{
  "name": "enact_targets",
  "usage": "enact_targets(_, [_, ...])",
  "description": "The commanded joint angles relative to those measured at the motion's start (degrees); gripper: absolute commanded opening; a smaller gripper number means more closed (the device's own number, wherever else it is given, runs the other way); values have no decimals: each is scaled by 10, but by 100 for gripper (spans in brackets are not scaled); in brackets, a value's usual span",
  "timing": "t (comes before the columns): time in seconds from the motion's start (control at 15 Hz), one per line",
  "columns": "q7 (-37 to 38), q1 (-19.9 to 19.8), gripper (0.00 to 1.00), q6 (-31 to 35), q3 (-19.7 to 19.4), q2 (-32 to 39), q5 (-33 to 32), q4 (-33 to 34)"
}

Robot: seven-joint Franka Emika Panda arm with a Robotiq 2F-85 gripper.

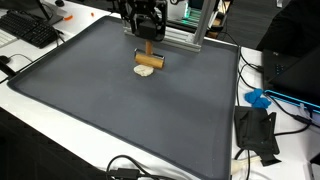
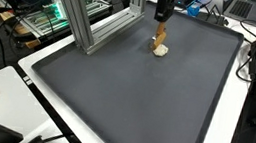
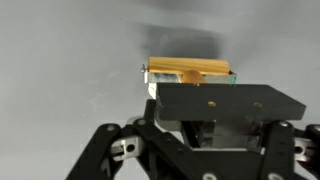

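My gripper [image 1: 148, 40] hangs over the far part of a dark grey mat [image 1: 120, 110], shut on the upright stem of a T-shaped wooden piece [image 1: 150, 62]. The piece's crossbar lies level just above a pale round object [image 1: 145, 72] on the mat; I cannot tell whether they touch. From another side, the gripper [image 2: 162, 16] holds the wooden piece [image 2: 160, 36] over the pale object [image 2: 160, 50]. In the wrist view the gripper [image 3: 200, 100] fills the lower half. Beyond it shows the crossbar [image 3: 190, 68], with a green tip at its right end. The fingertips are hidden.
An aluminium frame [image 1: 190, 35] stands at the mat's far edge, just behind the gripper, and shows again as a post and rail [image 2: 90, 21]. A keyboard [image 1: 35, 30], a blue item [image 1: 258, 98], a black part [image 1: 258, 135] and cables [image 1: 130, 170] lie off the mat.
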Motion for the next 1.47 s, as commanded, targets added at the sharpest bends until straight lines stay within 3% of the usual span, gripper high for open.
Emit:
enact_targets(0.0, [-85,-6,56,-1,6,-20,-3,-3])
enact_targets(0.4, [-190,-12,56,15,4,6,0,5])
enact_targets(0.67, [-199,-20,56,56,6,29,17,9])
enact_targets(1.4, [-206,-28,56,90,12,56,67,16])
